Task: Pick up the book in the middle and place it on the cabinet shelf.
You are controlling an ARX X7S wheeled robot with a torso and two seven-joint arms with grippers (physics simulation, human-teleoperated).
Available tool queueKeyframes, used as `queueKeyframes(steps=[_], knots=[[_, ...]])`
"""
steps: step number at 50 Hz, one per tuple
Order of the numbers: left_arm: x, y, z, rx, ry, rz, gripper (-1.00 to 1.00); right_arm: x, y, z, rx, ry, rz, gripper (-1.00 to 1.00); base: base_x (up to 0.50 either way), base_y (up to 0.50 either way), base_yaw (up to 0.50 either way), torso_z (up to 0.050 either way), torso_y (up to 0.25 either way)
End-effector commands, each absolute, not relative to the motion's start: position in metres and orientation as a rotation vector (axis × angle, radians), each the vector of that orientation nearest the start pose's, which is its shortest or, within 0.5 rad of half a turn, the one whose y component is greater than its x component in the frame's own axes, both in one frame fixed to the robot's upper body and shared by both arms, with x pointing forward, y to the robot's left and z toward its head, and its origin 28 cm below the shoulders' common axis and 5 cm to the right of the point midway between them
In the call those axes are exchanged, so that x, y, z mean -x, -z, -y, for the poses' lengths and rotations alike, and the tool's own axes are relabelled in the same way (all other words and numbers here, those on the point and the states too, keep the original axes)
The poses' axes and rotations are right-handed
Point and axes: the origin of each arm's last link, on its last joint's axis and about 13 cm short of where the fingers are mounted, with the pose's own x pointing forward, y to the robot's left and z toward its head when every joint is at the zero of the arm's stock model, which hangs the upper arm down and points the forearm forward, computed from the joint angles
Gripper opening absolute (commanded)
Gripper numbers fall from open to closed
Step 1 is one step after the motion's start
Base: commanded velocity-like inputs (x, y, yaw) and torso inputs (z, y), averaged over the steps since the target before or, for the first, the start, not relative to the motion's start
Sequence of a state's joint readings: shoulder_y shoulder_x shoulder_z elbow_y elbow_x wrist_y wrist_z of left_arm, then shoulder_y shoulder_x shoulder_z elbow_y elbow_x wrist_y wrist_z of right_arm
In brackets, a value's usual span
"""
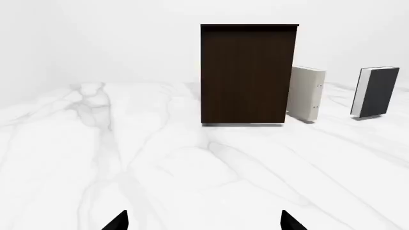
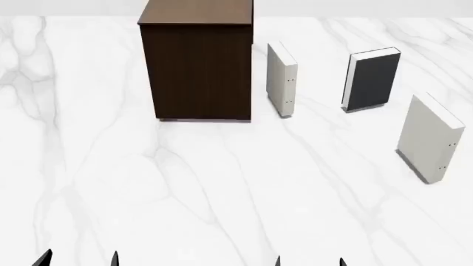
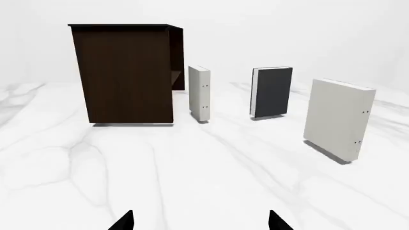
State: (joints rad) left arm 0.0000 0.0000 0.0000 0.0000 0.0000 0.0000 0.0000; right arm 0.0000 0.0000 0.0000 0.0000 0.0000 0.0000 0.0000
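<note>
The dark grey book [image 2: 374,80] stands up straight on the white marble desk [image 2: 221,188], in the upper right of the head view, with its white page edges on its left side. It is the middle one of three books. A pale book [image 2: 281,80] with small dots stands to its left, just beside the tall brown cabinet [image 2: 196,66], and those two do not touch. Another pale book [image 2: 431,138] with dots stands lower and further right, near the right edge of the frame. The three books stand apart from each other. The cabinet fills the upper middle of the head view, and its flat top [image 2: 198,12] is a lighter brown than its dark front. In the right wrist view the dark grey book [image 3: 273,92] sits right of the middle of the frame, between the two pale books, and an open side of the cabinet [image 3: 121,74] shows in that view. The left pincer [image 2: 79,259] peeks in at the bottom left of the head view and the right pincer [image 2: 309,261] at the bottom middle. Both have their tips spread wide and hold nothing, and both are well apart from the books and the cabinet
</note>
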Motion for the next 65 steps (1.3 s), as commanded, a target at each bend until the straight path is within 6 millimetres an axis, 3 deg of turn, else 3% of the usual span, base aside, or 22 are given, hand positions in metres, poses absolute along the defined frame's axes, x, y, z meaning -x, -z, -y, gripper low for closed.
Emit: queueKeyframes(steps=[1, 21, 25, 33, 36, 40, 44, 52, 56, 65], knots=[[-0.210, -0.014, -0.205, -0.001, 0.001, 0.001, 1.00, -0.211, -0.013, 0.096, 0.004, -0.001, 0.002, 1.00, 0.00, 0.00, 0.00, 0.000, 0.000], [-0.211, -0.012, -0.204, -0.102, -0.021, -0.019, 1.00, -0.211, -0.012, 0.095, 0.026, -0.014, 0.013, 1.00, 0.00, 0.00, 0.00, 0.000, 0.000], [-0.209, -0.014, -0.205, -0.134, -0.028, -0.011, 1.00, -0.209, -0.011, 0.107, 0.050, 0.089, -0.023, 1.00, 0.00, 0.00, 0.00, 0.000, 0.000], [-0.207, -0.019, -0.204, -0.157, -0.030, 0.003, 1.00, -0.208, -0.016, 0.109, 0.047, 0.107, -0.004, 1.00, 0.00, 0.00, 0.00, 0.000, 0.000], [-0.204, -0.043, -0.202, -0.169, -0.022, 0.088, 1.00, -0.206, -0.036, 0.110, 0.063, 0.107, 0.056, 1.00, 0.00, 0.00, 0.00, 0.000, 0.000], [-0.201, -0.060, -0.198, -0.182, -0.019, 0.122, 1.00, -0.205, -0.056, 0.111, 0.062, 0.124, 0.115, 1.00, 0.00, 0.00, 0.00, 0.000, 0.000], [-0.192, -0.090, -0.195, -0.220, -0.022, 0.207, 1.00, -0.199, -0.093, 0.108, 0.077, 0.123, 0.223, 1.00, 0.00, 0.00, 0.00, 0.000, 0.000], [-0.175, -0.133, -0.192, -0.197, -0.015, 0.329, 1.00, -0.184, -0.138, 0.104, 0.088, 0.107, 0.350, 1.00, 0.00, 0.00, 0.00, 0.000, 0.000], [-0.168, -0.146, -0.191, -0.194, -0.014, 0.364, 1.00, -0.177, -0.155, 0.102, 0.084, 0.101, 0.400, 1.00, 0.00, 0.00, 0.00, 0.000, 0.000], [-0.157, -0.165, -0.189, -0.209, -0.016, 0.446, 1.00, -0.170, -0.172, 0.102, 0.081, 0.101, 0.453, 1.00, 0.00, 0.00, 0.00, 0.000, 0.000]])
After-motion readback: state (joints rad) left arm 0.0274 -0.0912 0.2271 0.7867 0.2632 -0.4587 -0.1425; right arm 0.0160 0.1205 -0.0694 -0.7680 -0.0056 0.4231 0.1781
